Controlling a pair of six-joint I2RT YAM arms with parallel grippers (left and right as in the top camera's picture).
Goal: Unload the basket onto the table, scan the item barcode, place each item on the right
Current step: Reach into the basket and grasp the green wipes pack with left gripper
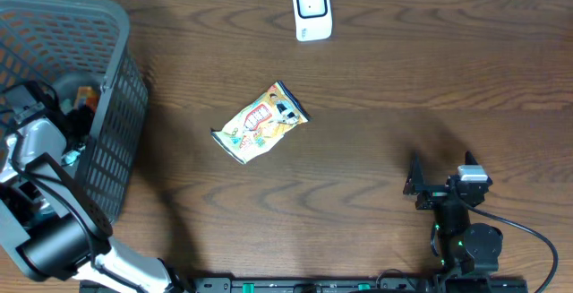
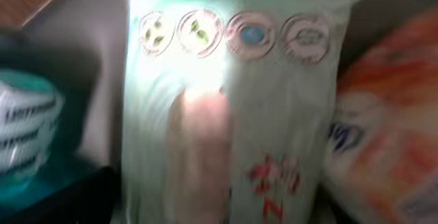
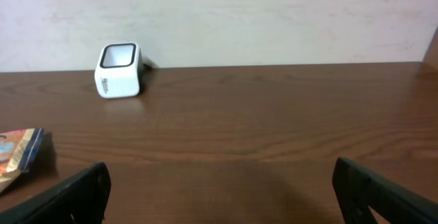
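Okay, item: pale green plastic packet [image 2: 239, 114] with a row of round badges across its top and red print lower down, sitting inside the dark grey mesh basket [image 1: 112, 33] at the left edge of the surface. My guess is that's what gets scanned, since the left wrist view is staring right at it.
Long axis: runs top to bottom in the left wrist view, badge end up.
Item vs left jaws: dead ahead and very close, filling most of that view. The picture's blurry, so I can't tell if anything is touching it.
Left jaws: spread wide, nothing visibly pinched between them. The fingers themselves don't show clearly.
Neighbours: orange and white bag [image 2: 383, 128] just beside it on one side, teal and white pack [image 2: 27, 128] on the other, so it's a tight spot.
Nearer arm: left arm [image 1: 54, 230], reaching into the basket. The right arm [image 1: 466, 230] is well apart, at the front right.
Right jaws: wide open, empty, well above bare wood.
Scanner: small white box scanner [image 1: 312, 11] at the far edge, well apart from the basket.
Also there: yellow printed snack bag [image 1: 261, 123] lying flat mid-surface, between basket and scanner.
Next move, I reckon: close across the packet's narrow width, not along its length.
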